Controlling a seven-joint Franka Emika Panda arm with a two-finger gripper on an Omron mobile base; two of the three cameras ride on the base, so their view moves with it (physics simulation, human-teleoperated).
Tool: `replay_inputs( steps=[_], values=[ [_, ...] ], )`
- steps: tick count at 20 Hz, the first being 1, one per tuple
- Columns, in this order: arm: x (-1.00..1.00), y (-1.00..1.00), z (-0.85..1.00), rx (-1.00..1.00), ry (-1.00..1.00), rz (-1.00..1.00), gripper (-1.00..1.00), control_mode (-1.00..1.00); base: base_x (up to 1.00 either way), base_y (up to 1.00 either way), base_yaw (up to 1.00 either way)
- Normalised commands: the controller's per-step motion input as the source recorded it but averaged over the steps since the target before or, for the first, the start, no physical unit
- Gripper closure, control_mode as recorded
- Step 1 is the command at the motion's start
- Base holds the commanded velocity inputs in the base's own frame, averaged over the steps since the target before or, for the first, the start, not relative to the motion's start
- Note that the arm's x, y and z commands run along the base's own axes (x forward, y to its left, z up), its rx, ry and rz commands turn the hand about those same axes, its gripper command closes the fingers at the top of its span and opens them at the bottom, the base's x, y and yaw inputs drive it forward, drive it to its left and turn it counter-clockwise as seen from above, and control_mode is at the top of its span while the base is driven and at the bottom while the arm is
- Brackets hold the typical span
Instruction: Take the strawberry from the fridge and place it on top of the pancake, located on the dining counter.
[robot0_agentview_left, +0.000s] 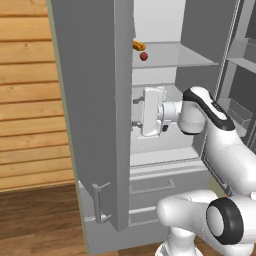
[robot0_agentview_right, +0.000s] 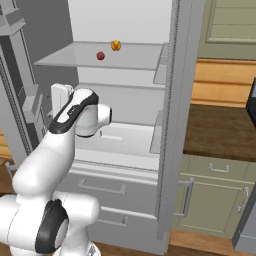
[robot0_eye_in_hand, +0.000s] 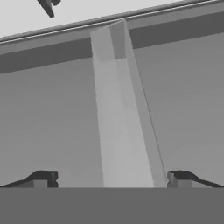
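1. A kitchen with wood-plank walls; the fridge (robot0_agentview_left: 95, 125) stands with its doors open.
2. The strawberry (robot0_agentview_left: 144, 56) sits on the upper glass shelf (robot0_agentview_right: 95, 62), beside an orange-yellow food item (robot0_agentview_right: 116, 45).
3. The gripper (robot0_agentview_left: 136, 112) hangs in front of the fridge, below that shelf, fingers wide apart, holding nothing.
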Motion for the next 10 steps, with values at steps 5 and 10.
replay_inputs(
  steps=[5, 10],
  values=[
    [0.3, 0.53, -0.29, -0.01, -0.11, 0.0, -1.0, -1.0, 0.0, 0.0, 0.0],
    [0.12, 0.53, -0.09, -0.01, -0.11, 0.0, -1.0, -1.0, 0.0, 0.0, 0.0]
  ],
)
